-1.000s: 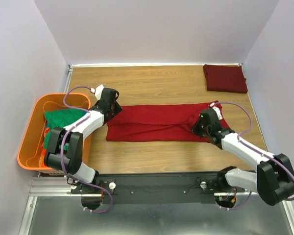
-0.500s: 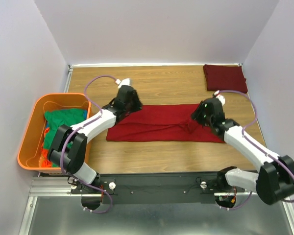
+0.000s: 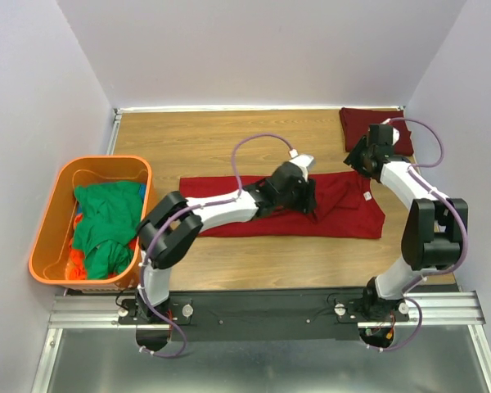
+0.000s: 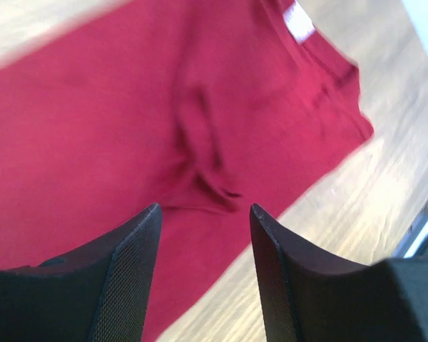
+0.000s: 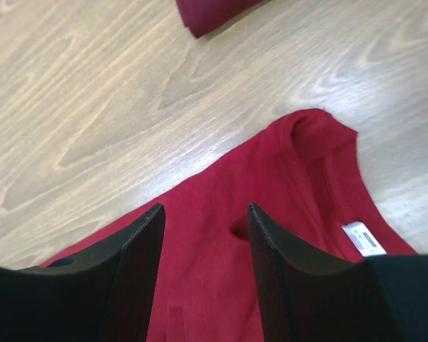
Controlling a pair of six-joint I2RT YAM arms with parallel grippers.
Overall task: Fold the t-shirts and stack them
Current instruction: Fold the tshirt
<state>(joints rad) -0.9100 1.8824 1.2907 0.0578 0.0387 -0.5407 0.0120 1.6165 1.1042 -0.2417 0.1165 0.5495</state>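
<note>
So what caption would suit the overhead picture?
Left gripper and right gripper over a red t-shirt; folded maroon t-shirt far right, green ones in orange tub.

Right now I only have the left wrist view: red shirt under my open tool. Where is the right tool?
Observer: The right tool is open above the collar end of the red shirt, gripping nothing.
Operator: Any finished shirt on the table?
Observer: One maroon shirt lies folded in the far right corner, apart from the red one.
Operator: And what is left to fold?
Observer: The orange tub at the left edge holds heaped green shirts.
</note>
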